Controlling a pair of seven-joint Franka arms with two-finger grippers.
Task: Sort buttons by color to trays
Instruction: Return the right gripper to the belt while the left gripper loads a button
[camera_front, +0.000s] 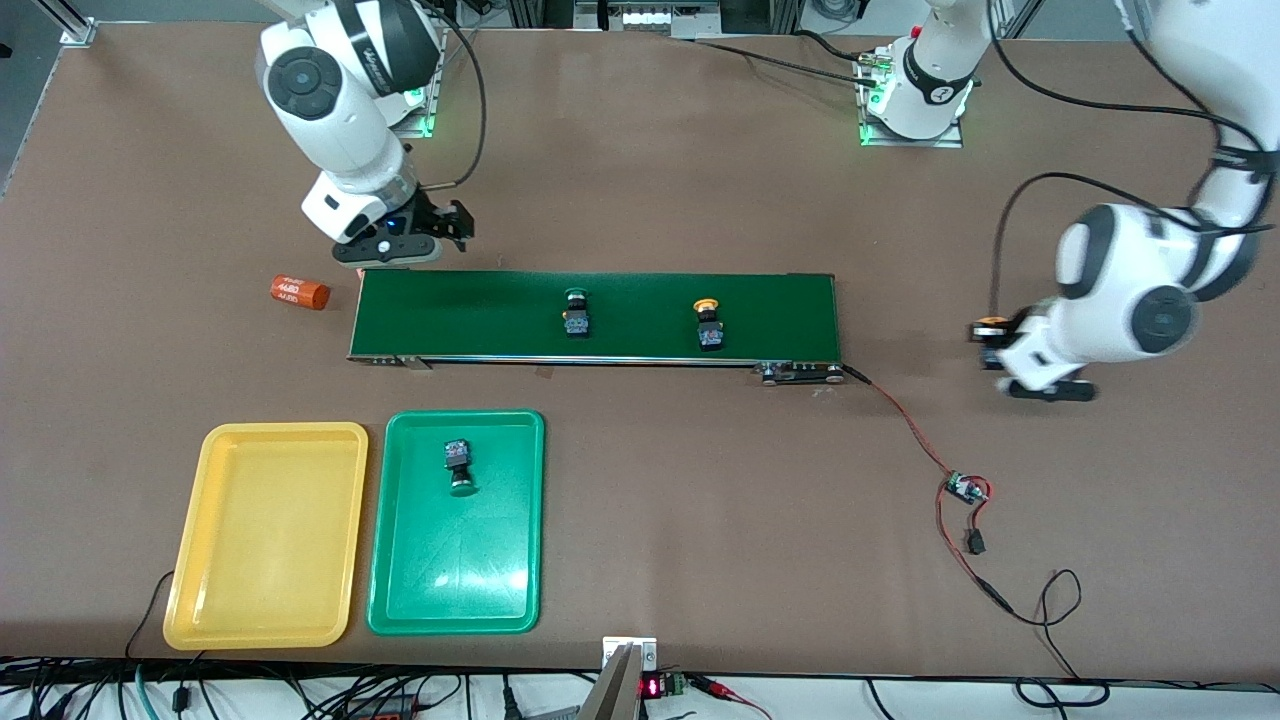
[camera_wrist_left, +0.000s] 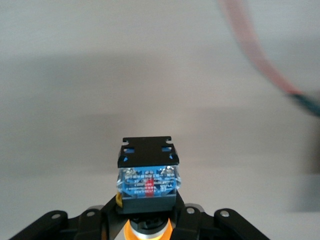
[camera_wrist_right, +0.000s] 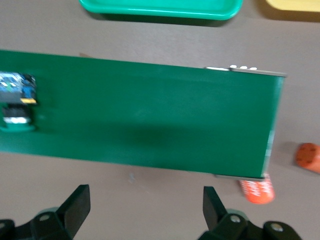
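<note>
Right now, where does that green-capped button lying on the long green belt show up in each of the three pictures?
Front view: the green button lies on the conveyor belt, toward the right arm's end from the yellow button.
Left wrist view: not in it.
Right wrist view: at the picture's edge, on the belt.
Shared landmark: the belt, seen in the front and right wrist views.

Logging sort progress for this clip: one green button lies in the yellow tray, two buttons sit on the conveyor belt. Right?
Not quite. The green button lies in the green tray, not the yellow tray, which the front view shows holding nothing. The rest stands: two buttons, one green and one yellow, sit on the conveyor belt.
</note>
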